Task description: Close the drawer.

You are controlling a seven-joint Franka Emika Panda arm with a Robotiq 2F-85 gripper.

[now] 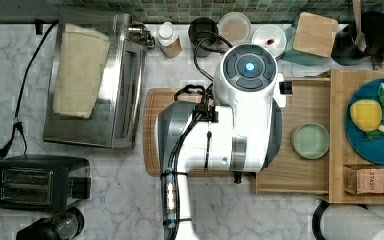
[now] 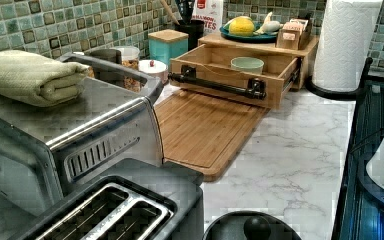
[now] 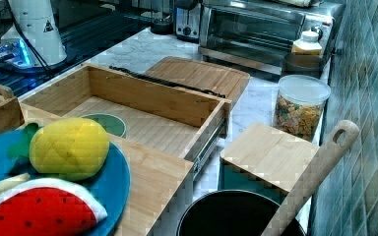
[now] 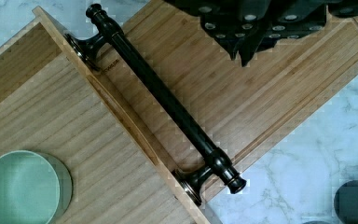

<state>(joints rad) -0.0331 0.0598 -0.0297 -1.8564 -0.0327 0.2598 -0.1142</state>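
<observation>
Black and long, the bar handle [image 4: 161, 95] runs across the wrist view, sitting on two black posts on the front of the drawer [image 4: 51, 116]. Dark pincer [image 4: 247, 44] parts hang above the bamboo cutting board [image 4: 242, 98], just beside the handle and not touching it. The pincer is together.

The drawer is pulled out of its wooden stand [image 2: 260, 47] and stands wide open. Its front end hangs over the edge of the cutting board, which lies flat on the marble worktop [image 2: 290, 145]. A small green bowl [image 2: 247, 64] sits inside the drawer, near the back.

On top of the stand is a blue plate [image 3: 110, 184] with a toy pineapple [image 3: 69, 147] and a toy watermelon slice [image 3: 39, 211].

In the top view, the white robot arm [image 1: 240, 105] reaches over the cutting board and the drawer front. A silver toaster oven [image 1: 115, 85] with a folded green towel [image 1: 80, 70] on it is at the top view's left. A black toaster [image 1: 35, 182] sits below it in the top view.
</observation>
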